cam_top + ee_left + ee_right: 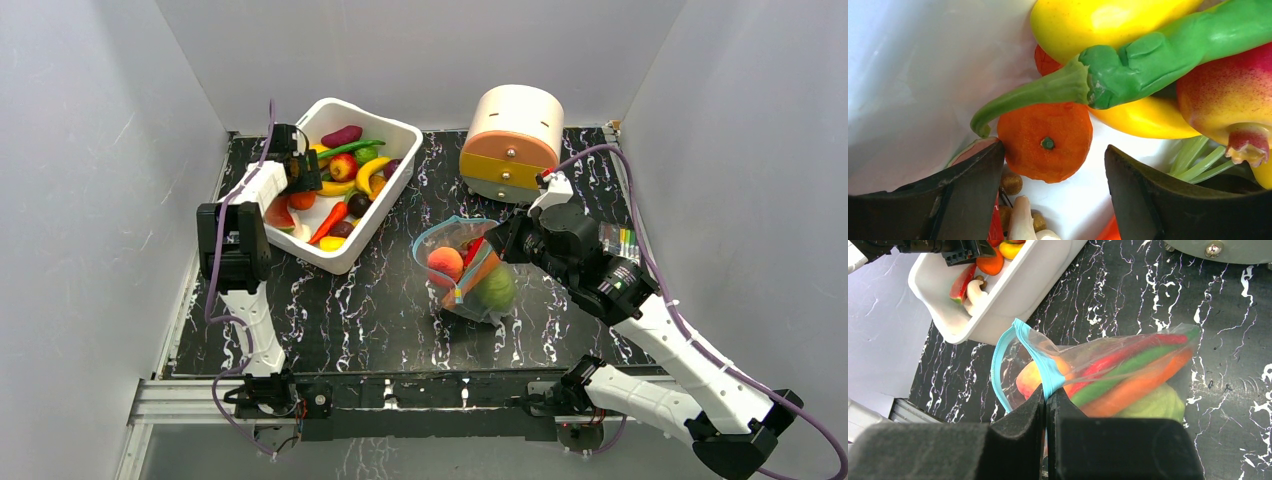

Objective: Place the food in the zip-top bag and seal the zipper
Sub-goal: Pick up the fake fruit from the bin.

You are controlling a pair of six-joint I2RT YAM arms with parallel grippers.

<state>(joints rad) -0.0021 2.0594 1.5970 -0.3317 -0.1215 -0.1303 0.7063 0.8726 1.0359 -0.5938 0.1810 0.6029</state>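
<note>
Mid-table, the right gripper [1046, 395] was pinched together on the zipper [1039, 357] — holding the bag [1153, 347] mouth open for loading. Food [1133, 387] showed through its clear, crinkled film. Farther left, the left gripper [1053, 155] hung with jaws apart over the orange [1045, 142] in the bin [385, 205] — likely the next pick.

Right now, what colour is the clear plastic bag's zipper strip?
Zipper strip: blue-teal; right wrist view.

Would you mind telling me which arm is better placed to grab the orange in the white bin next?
Left. The left gripper, open, hovers over the orange in the white bin; the right gripper is shut on the zipper of the zip-top bag.
</note>
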